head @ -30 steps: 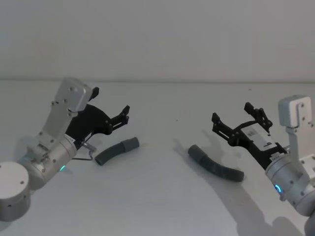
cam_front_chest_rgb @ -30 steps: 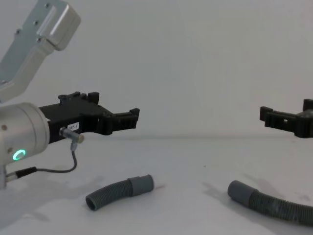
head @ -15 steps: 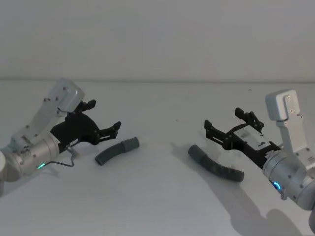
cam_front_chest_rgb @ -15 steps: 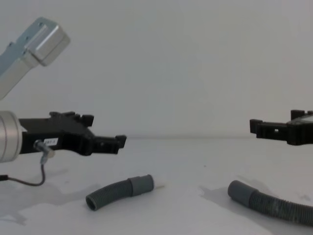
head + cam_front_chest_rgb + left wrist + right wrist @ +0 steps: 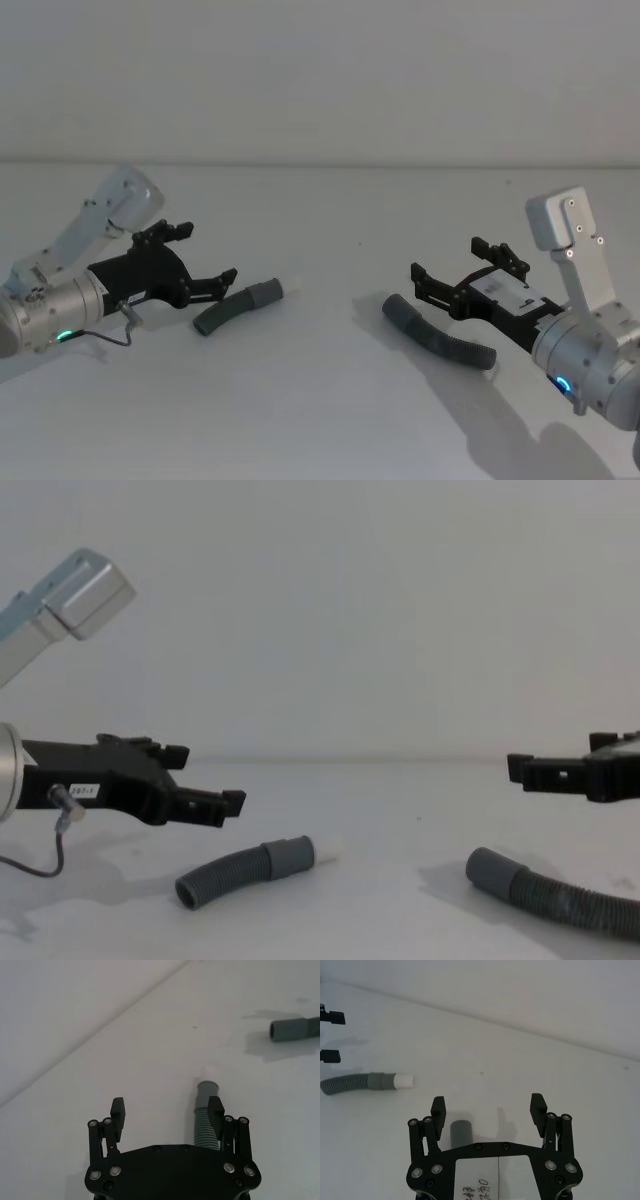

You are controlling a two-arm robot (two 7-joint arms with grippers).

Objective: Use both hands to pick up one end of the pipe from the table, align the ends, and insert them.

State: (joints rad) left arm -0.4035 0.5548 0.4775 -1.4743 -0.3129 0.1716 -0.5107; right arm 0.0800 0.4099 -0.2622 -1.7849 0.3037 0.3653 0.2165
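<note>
**Both grippers lowered toward the hose ends; nothing gripped yet**

Since a second ago, both arms have dropped and flattened out toward the white table (image 5: 320, 420).

- **White-tipped cuff** (image 5: 268, 291): the landmark. It lies flat on the table at the end of the short hose section (image 5: 222, 313), untouched.
- **Plain grey cuff** (image 5: 396, 309): right of the white-tipped cuff and well apart from it. It heads the long hose section (image 5: 450, 345) and also lies flat.
- **Left gripper** (image 5: 208, 255): just left of the white-tipped cuff, jaws spread wide and empty. In its wrist view the hose lines up with one finger, not with the gap.
- **Right gripper** (image 5: 447, 258): far right of the white-tipped cuff, low over the long section, jaws wide and empty. The plain cuff sits off-centre between its fingers.
- **Progress**: approach only. Grasping, lifting, aligning and inserting are all still to do.
- **Clearance**: bare table lies between the two cuffs, and the far table edge is well behind them. The thin cable (image 5: 120, 335) on the left arm hangs close to the table, left of the white-tipped cuff.
</note>
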